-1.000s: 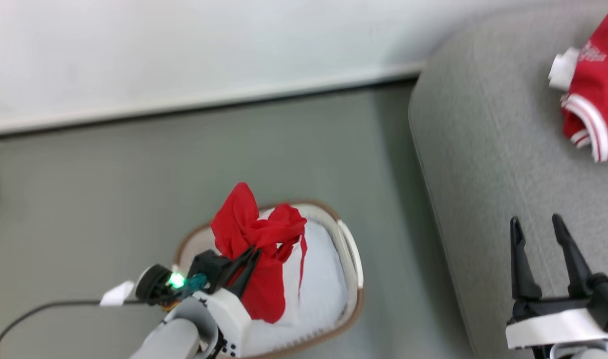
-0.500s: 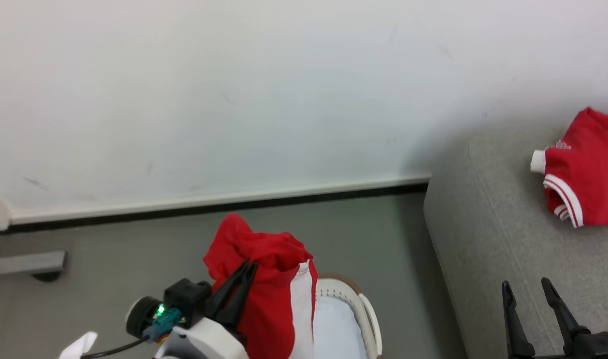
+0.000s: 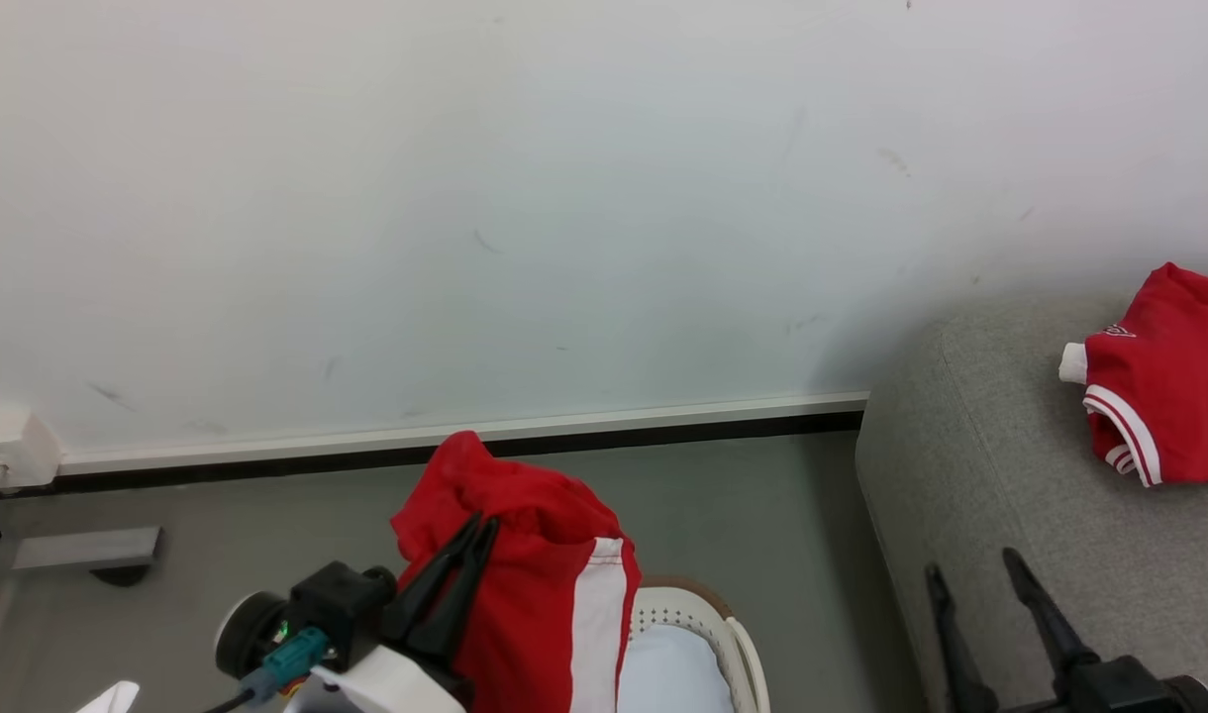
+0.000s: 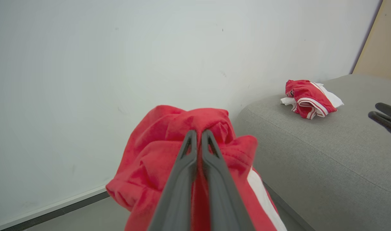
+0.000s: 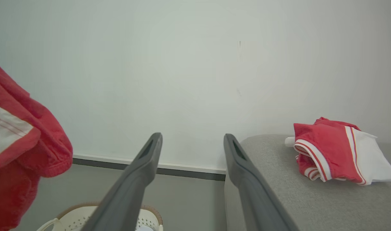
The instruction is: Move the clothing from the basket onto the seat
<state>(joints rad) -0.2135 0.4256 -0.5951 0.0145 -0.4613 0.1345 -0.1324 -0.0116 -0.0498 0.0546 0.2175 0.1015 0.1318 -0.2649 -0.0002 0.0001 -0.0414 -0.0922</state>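
Head view, left pincer (image 3: 485, 523): clenched on a bunched fold of the red garment (image 3: 530, 604), with the fingers pressed together so the soft cloth cannot slide out.
Red garment: hangs from that grip above the basket (image 3: 718, 619), its white stripe draping straight down. It is probably held this high so the trailing end clears the rim.
Basket: stands on the floor beside the sofa (image 3: 1000, 475), with a pale pad (image 3: 663, 673) showing inside. I cannot tell whether more clothing is left in it.
Right pincer (image 3: 970, 564): released and empty, with its fingers spread over the sofa's near edge. This likely readies it to take hold of the lifted garment.
Second garment (image 3: 1163, 396): red with white trim, lying crumpled on the sofa well apart from the basket. It marks where the held piece belongs.
Step in hand: judging by the lift, a handover to the right pincer.
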